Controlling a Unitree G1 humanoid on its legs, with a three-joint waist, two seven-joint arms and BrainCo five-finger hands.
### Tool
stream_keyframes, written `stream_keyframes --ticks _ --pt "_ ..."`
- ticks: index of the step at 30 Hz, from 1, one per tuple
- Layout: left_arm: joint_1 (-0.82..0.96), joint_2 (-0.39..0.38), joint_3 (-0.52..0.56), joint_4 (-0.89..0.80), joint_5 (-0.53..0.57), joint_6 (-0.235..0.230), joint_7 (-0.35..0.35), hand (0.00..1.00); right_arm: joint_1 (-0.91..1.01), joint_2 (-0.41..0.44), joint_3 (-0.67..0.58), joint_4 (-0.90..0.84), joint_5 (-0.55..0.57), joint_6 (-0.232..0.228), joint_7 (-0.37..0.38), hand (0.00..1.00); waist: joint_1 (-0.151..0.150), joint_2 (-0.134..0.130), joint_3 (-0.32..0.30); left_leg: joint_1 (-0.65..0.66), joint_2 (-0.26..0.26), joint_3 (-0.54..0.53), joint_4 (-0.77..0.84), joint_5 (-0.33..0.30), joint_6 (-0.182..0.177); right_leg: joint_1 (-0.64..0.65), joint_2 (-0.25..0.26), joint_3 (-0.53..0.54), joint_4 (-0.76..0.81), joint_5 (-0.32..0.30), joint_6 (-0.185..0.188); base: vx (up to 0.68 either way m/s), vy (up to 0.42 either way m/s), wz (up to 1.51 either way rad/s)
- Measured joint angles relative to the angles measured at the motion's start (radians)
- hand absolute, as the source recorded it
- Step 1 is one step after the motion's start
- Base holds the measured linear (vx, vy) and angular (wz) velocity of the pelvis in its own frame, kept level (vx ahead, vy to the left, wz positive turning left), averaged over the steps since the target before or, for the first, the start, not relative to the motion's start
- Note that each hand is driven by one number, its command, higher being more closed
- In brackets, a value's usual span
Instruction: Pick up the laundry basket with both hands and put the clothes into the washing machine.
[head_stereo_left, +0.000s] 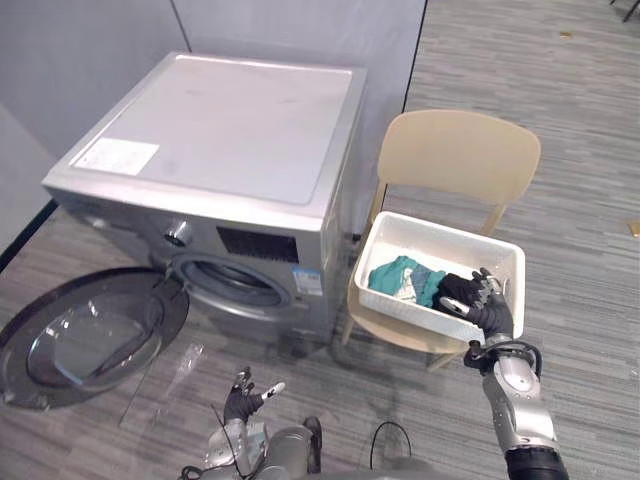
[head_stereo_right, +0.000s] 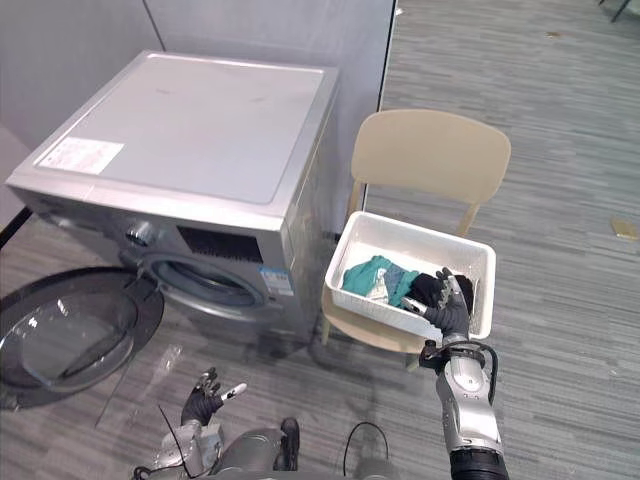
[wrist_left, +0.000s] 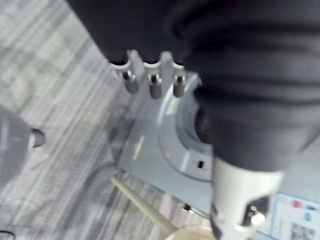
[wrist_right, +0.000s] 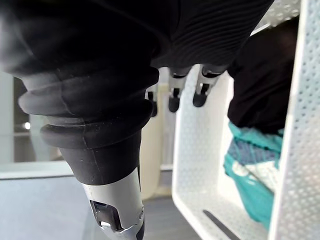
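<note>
A white perforated laundry basket (head_stereo_left: 402, 306) sits on a beige chair (head_stereo_left: 460, 150) to the right of the washing machine (head_stereo_left: 220, 130). Teal clothes (head_stereo_left: 400, 276) and a black garment (head_stereo_left: 458, 288) lie inside it. My right hand (head_stereo_left: 490, 310) is at the basket's near right rim, over the black garment, with its fingers (wrist_right: 200, 95) straight and nothing held. My left hand (head_stereo_left: 245, 396) hangs low above the floor in front of the machine, open and apart from the basket. The machine's round drum opening (head_stereo_left: 235, 280) is uncovered.
The machine's round door (head_stereo_left: 85, 335) is swung wide open to the left, close to the floor. Grey partition walls (head_stereo_left: 300, 30) stand behind the machine and chair. A clear plastic piece (head_stereo_left: 185, 362) lies on the striped grey carpet near the door.
</note>
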Motion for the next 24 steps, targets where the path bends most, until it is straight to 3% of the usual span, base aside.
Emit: stream_keyframes --ticks 1,2,3,5,6,8,9,10,13,16,24 --pt "-0.008 0.016 -0.009 0.0 0.007 0.0 0.001 0.0 0.014 0.011 -0.007 -0.002 -0.004 0.0 0.0 0.0 0.0 -0.007 0.001 0.049 -0.001 0.001 -0.018 -0.01 0.012 -0.048 -0.009 -0.002 0.132 0.08 -0.013 0.28 0.084 -0.01" --pt "-0.011 0.023 -0.012 0.0 0.007 0.0 0.0 0.0 0.022 0.015 -0.006 -0.005 -0.004 0.0 0.001 0.0 -0.002 -0.008 0.001 0.071 0.0 -0.001 -0.025 -0.014 0.018 -0.065 -0.012 -0.002 0.185 0.097 -0.024 0.26 0.055 0.01" --pt "-0.018 0.03 -0.016 0.0 0.008 0.001 0.0 0.0 0.037 0.021 -0.006 -0.021 -0.004 0.0 0.002 0.0 -0.004 -0.01 0.002 0.098 0.001 -0.006 -0.031 -0.018 0.025 -0.093 -0.01 -0.002 0.261 0.088 -0.026 0.22 0.017 0.03" --pt "-0.033 0.033 -0.006 -0.001 0.018 0.001 0.003 0.0 0.042 0.033 0.002 -0.065 -0.004 0.0 0.007 0.0 -0.004 0.003 0.022 0.172 0.032 -0.01 -0.062 -0.02 0.024 -0.151 -0.008 -0.062 0.322 0.035 -0.069 0.28 -0.023 -0.11" --pt "-0.034 0.033 -0.006 -0.001 0.02 0.001 0.004 0.0 0.042 0.034 0.006 -0.076 -0.004 -0.001 0.007 0.0 -0.001 0.012 0.028 0.188 0.047 -0.008 -0.066 -0.02 0.023 -0.163 -0.006 -0.088 0.295 0.019 -0.077 0.21 -0.082 -0.27" --pt "-0.022 0.029 -0.006 -0.019 0.027 0.0 0.006 0.0 0.046 0.041 0.029 -0.111 -0.004 -0.002 0.011 0.0 0.002 0.02 0.042 0.233 0.092 0.006 -0.08 -0.025 0.015 -0.173 0.01 -0.15 0.08 0.009 -0.055 0.17 -0.123 -0.16" --pt "-0.007 0.032 -0.007 -0.035 0.027 -0.002 0.006 0.0 0.051 0.048 0.043 -0.13 -0.004 -0.011 0.017 0.0 0.0 -0.021 0.038 0.245 0.097 0.018 -0.085 -0.057 -0.039 -0.127 0.016 -0.173 -0.234 0.105 -0.021 0.19 -0.211 0.16" --pt "-0.005 0.037 -0.004 -0.038 0.028 -0.007 0.006 0.0 0.073 0.05 0.041 -0.153 -0.008 -0.017 0.016 0.0 0.001 -0.069 0.034 0.257 0.075 0.017 -0.097 -0.105 -0.078 -0.116 -0.002 -0.169 -0.321 0.177 -0.04 0.2 -0.274 0.2" --pt "0.017 -0.035 -0.008 -0.028 0.029 0.0 0.006 0.0 0.131 0.041 0.036 -0.198 -0.019 -0.011 0.024 0.0 0.008 -0.016 0.031 0.239 0.161 0.001 -0.112 -0.109 -0.104 -0.087 0.077 -0.226 -0.408 0.184 -0.064 0.16 -0.228 0.12" --pt "0.034 -0.069 -0.007 -0.028 0.028 0.0 -0.005 0.0 0.17 0.022 0.033 -0.222 -0.035 -0.011 0.056 0.0 0.008 -0.011 0.031 0.235 0.192 -0.013 -0.148 -0.082 -0.142 -0.088 0.112 -0.249 -0.441 0.188 -0.095 0.18 -0.171 0.07" --pt "0.026 -0.05 -0.008 -0.026 0.039 -0.002 -0.027 0.0 0.277 -0.007 0.085 -0.233 -0.103 -0.013 0.159 0.0 0.006 -0.016 0.031 0.215 0.171 -0.012 -0.163 0.011 -0.151 -0.062 0.102 -0.25 -0.518 0.212 -0.106 0.08 -0.033 0.04"
